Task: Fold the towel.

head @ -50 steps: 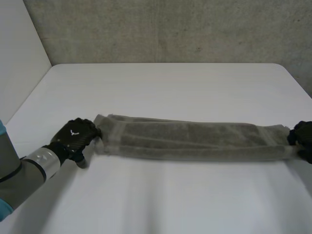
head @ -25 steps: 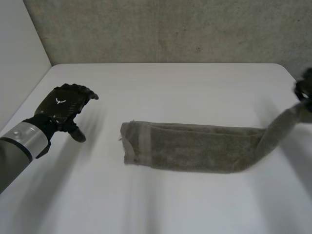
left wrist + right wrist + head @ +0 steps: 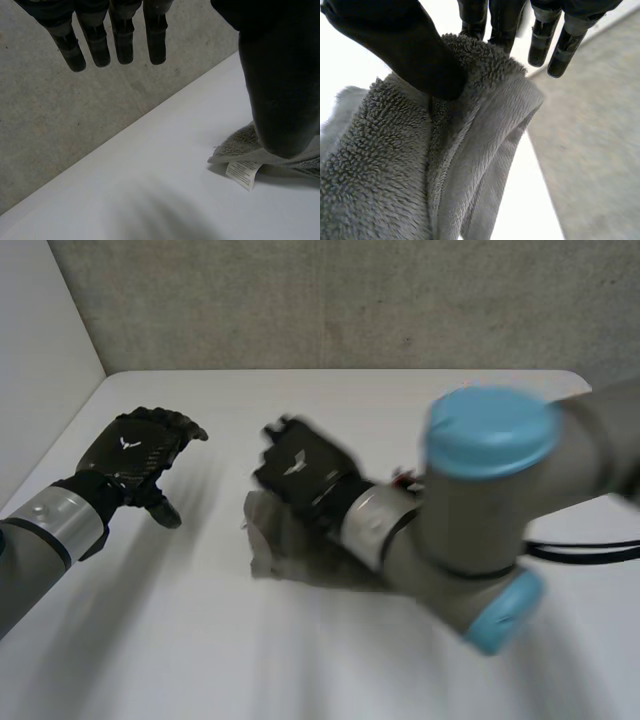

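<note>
**Right hand pinching towel end; left hand open, off the cloth**

The right arm (image 3: 470, 510) lay nearest the head camera, reaching across the bench (image 3: 400, 400) toward the left side. At its end, the right hand (image 3: 300, 475) sat over the end of the towel (image 3: 262, 540) that lay closest to the left hand.

In the right wrist view, the thumb was pressed onto a doubled, fleecy edge of the towel. The fingers (image 3: 502, 20) stood just behind that edge, with the cloth pinched between them and the thumb. The rest of the towel bunched in loose folds under the palm.

The left hand (image 3: 140, 455) was beside the towel's end, apart from it and not touching. Its fingers were straight, the thumb was spread wide, and it held nothing.

In the left wrist view, a towel corner with a small white label (image 3: 242, 174) lay flat on the bench just past the thumb tip.

Farthest off, a grey concrete wall (image 3: 350, 300) stood behind the bench.
</note>
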Controlling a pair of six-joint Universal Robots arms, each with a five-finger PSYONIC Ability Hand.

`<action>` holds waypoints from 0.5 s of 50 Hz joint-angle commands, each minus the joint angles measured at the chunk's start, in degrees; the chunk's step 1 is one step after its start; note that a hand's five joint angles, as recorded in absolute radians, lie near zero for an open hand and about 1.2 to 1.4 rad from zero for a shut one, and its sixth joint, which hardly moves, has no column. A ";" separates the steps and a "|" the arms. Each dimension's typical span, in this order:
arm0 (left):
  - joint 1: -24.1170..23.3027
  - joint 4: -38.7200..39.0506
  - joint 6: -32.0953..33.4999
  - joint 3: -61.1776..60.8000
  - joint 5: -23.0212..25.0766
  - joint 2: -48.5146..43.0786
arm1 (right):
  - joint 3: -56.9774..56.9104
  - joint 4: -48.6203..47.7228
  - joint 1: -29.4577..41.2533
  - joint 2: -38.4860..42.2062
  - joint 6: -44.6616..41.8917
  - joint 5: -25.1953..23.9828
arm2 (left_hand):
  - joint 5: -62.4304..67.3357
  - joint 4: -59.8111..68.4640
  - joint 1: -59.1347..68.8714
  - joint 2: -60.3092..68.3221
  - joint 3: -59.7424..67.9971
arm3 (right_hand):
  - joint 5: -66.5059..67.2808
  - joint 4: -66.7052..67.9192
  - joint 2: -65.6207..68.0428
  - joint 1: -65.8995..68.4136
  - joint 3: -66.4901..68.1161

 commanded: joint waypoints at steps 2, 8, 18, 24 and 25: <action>-0.28 0.01 -0.09 -0.07 0.01 0.00 | -2.77 -0.45 3.94 8.35 -2.69 -0.03 | -1.61 -3.36 -3.86 -3.65 -2.96 | 3.23 -4.37 4.78 4.51 -2.49; -1.08 0.10 -1.41 0.55 -0.08 -0.08 | -1.63 -0.45 4.21 8.09 -3.21 2.16 | -2.28 -3.36 -4.53 -4.32 -2.96 | -66.77 -4.37 -65.22 -65.49 -2.49; -6.43 0.10 -10.27 5.11 -0.08 -0.26 | 10.21 -1.15 -0.87 -8.58 5.90 5.77 | -1.95 -3.36 -4.20 -3.99 -2.96 | -66.77 -4.37 -65.22 -65.49 -2.49; -12.40 0.10 -14.32 7.22 -0.08 -0.87 | 20.49 -0.54 -11.33 -16.59 13.30 5.33 | -1.61 -3.36 -3.86 -3.65 -2.96 | -66.77 -4.37 -65.22 -65.49 -2.49; -12.41 0.10 -14.32 7.23 -0.08 -0.88 | 20.52 -0.54 -11.35 -16.61 13.31 5.33 | -1.61 -3.36 -3.86 -3.65 -2.96 | -66.77 -4.37 -65.22 -65.49 -2.49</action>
